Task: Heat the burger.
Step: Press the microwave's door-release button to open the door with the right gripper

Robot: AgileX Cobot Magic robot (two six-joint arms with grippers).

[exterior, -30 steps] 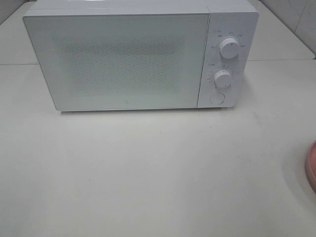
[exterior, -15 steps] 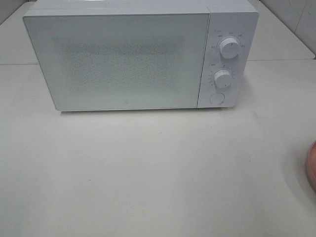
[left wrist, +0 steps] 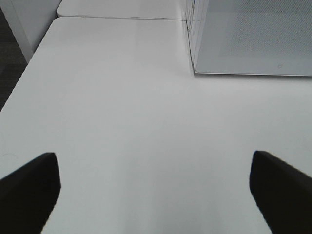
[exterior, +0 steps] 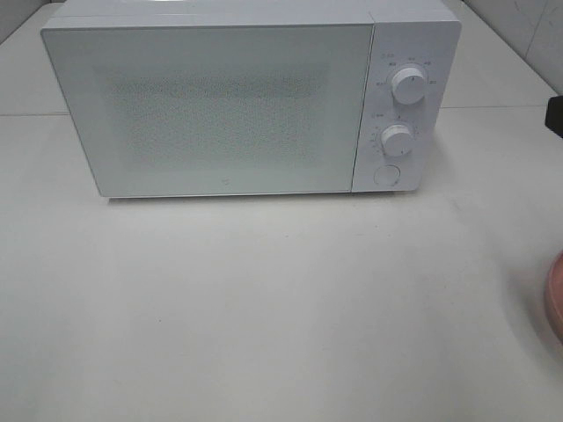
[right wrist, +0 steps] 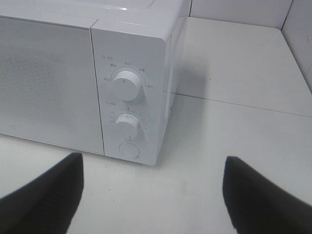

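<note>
The burger is out of view in every frame. A white microwave (exterior: 211, 110) stands at the back of the table with its door shut. My right gripper (right wrist: 153, 204) is open and empty; it hangs in front of the microwave's control panel (right wrist: 127, 105), apart from it. A dark part of my right arm (exterior: 555, 114) shows at the right edge of the high view. My left gripper (left wrist: 155, 195) is open over bare table, in front of the microwave's left corner (left wrist: 195, 68), with nothing between its fingers.
The control panel has two round knobs (exterior: 409, 85) (exterior: 397, 140) and a round button (exterior: 385, 174) below them. The rim of a pink plate (exterior: 556, 299) pokes in at the right edge. A white tabletop (exterior: 264, 308) stretches in front of the microwave.
A dark part of my right arm has come into the high view at the right edge. The microwave and the plate have not moved.
</note>
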